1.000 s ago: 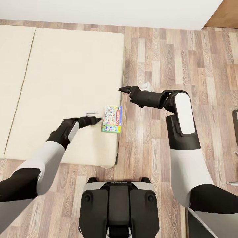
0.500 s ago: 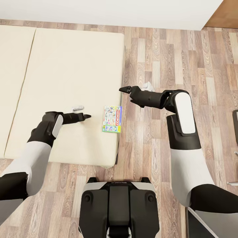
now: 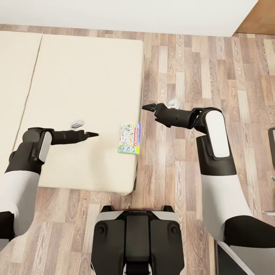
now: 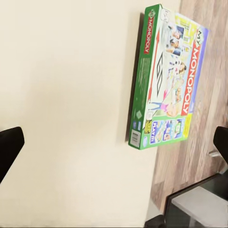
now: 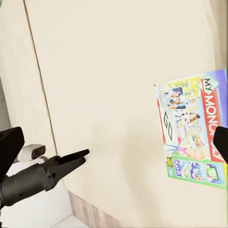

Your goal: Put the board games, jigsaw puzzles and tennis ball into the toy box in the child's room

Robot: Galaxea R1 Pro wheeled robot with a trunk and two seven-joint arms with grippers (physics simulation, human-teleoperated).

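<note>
**Board game lies flat at the bed's edge, both end effectors apart from it**

A white-green board game, printed "My Monopoly" with a red logo strip, lies flat on the beige mattress of the bed, close to the mattress edge that borders the wooden floor. In the left wrist view the box shows its green side panel and its printed lid, and the floor boards run just beyond it. The right wrist view looks down on the same box against the plain mattress.

The left end effector is stretched out over the mattress, its tip pointing toward the game and stopping short of it, with bare mattress between the two. In the left wrist view its dark fingertips sit at opposite borders of the picture, well apart, with nothing between them. The right wrist view also catches the left end effector from the side as a dark tapering shape above the bed.

The right end effector hangs over the floor just beside the bed's edge, beyond the far end of the game and not touching it. Its fingertips likewise stand at opposite borders of the right wrist view, spread wide and holding nothing.

The robot's dark base stands on the floor in front of the bed's near edge. A white wall runs behind the bed.
</note>
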